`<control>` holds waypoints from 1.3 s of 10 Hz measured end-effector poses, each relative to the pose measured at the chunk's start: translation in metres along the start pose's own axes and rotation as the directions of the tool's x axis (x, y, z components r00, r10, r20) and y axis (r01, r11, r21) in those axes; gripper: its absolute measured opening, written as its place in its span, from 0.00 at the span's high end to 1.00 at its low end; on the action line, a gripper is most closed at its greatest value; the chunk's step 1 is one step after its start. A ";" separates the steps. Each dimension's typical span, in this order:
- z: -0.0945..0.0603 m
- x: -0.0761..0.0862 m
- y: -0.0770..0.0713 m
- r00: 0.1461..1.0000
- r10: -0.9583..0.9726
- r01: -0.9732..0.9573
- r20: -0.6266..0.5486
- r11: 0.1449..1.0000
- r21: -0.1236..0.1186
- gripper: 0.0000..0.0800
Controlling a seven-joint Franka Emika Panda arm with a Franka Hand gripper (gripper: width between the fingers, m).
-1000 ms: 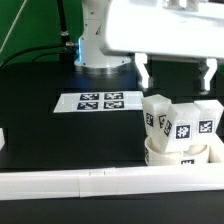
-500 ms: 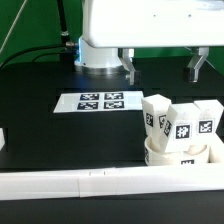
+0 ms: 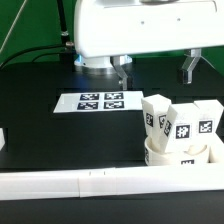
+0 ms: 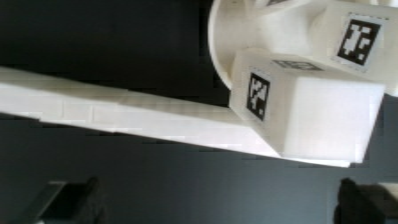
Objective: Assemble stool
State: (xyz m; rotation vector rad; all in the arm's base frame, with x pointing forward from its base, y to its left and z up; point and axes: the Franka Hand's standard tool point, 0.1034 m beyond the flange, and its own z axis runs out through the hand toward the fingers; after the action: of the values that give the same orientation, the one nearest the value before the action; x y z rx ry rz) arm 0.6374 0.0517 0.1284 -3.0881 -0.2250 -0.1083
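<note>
The stool's round white seat disc (image 3: 181,155) lies at the exterior view's right, against the front rail. Three blocky white legs with black-and-white tags stand upright on it: one (image 3: 157,118) nearest the middle, one (image 3: 185,124) beside it, one (image 3: 208,117) at the edge. My gripper (image 3: 155,68) hangs open above and behind them, fingers (image 3: 122,70) wide apart and holding nothing. In the wrist view the gripper (image 4: 222,205) is empty, with a tagged leg (image 4: 313,108) and the seat rim (image 4: 222,45) well away from the fingertips.
The marker board (image 3: 98,101) lies flat on the black table behind the seat. A long white rail (image 3: 90,183) runs along the front and shows as a rail (image 4: 107,105) in the wrist view. A small white piece (image 3: 2,139) sits at the exterior view's left edge.
The gripper has shifted toward the exterior view's left, away from the legs. It stayed open and empty. The seat and legs have not moved.
</note>
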 end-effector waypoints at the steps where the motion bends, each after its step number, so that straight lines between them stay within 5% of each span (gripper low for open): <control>1: 0.007 0.000 -0.005 1.000 0.022 -0.022 0.006 1.000 -0.001 0.19; 2: 0.012 0.000 -0.012 1.000 0.024 -0.024 0.011 0.999 -0.029 0.19; 5: 0.013 -0.001 -0.011 1.000 0.013 -0.012 0.014 0.999 -0.033 0.19; 7: 0.017 -0.003 -0.017 0.997 0.077 -0.077 0.011 0.996 0.038 0.19; 9: 0.024 -0.003 -0.030 0.997 -0.072 0.070 0.034 0.996 0.057 0.19; 13: 0.022 0.000 -0.026 0.951 -0.306 0.305 0.049 0.952 0.039 0.19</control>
State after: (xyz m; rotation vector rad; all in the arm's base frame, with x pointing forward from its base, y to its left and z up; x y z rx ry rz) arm 0.6347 0.0781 0.1072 -3.0021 -0.7002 -0.0296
